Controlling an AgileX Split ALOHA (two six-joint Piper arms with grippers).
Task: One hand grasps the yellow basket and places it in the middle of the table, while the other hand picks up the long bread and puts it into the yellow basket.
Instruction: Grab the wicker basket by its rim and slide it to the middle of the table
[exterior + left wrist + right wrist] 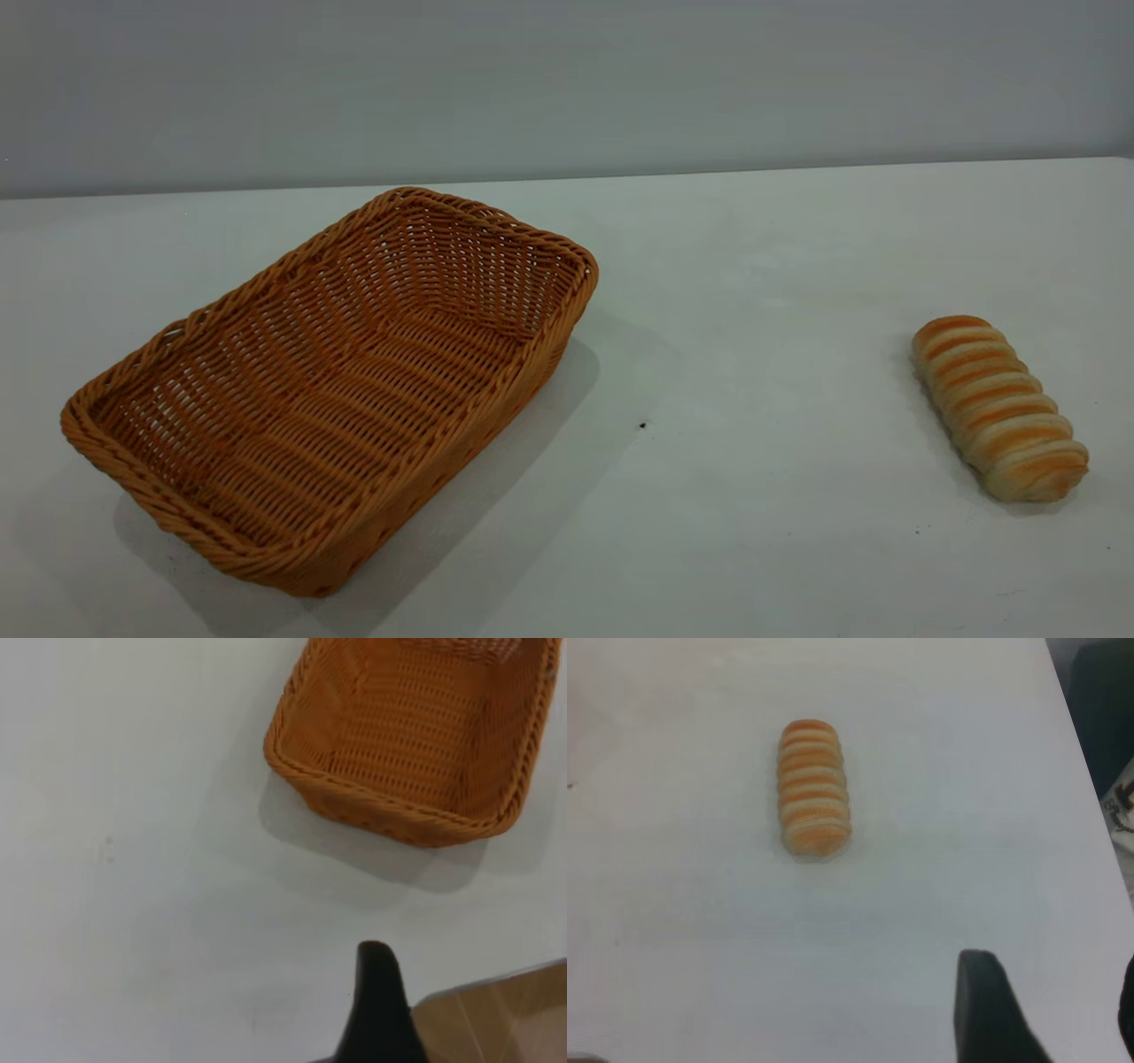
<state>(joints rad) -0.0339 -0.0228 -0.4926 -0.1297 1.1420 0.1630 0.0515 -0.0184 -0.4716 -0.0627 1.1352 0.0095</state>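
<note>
So the basket sits empty at eight o'clock, bread at three; neither gripper's finger spread shows, and the flared rim could slip a pinch.

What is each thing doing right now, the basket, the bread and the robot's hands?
yellow basket: empty, upright, at the table's left.
long bread: lying flat at the right, untouched.
table: holds both, well apart.
left gripper: short of the basket, holding nothing.
right gripper: short of the bread, holding nothing.

Both claws mostly out of frame; yellow basket far end cropped in left wrist view.
</note>
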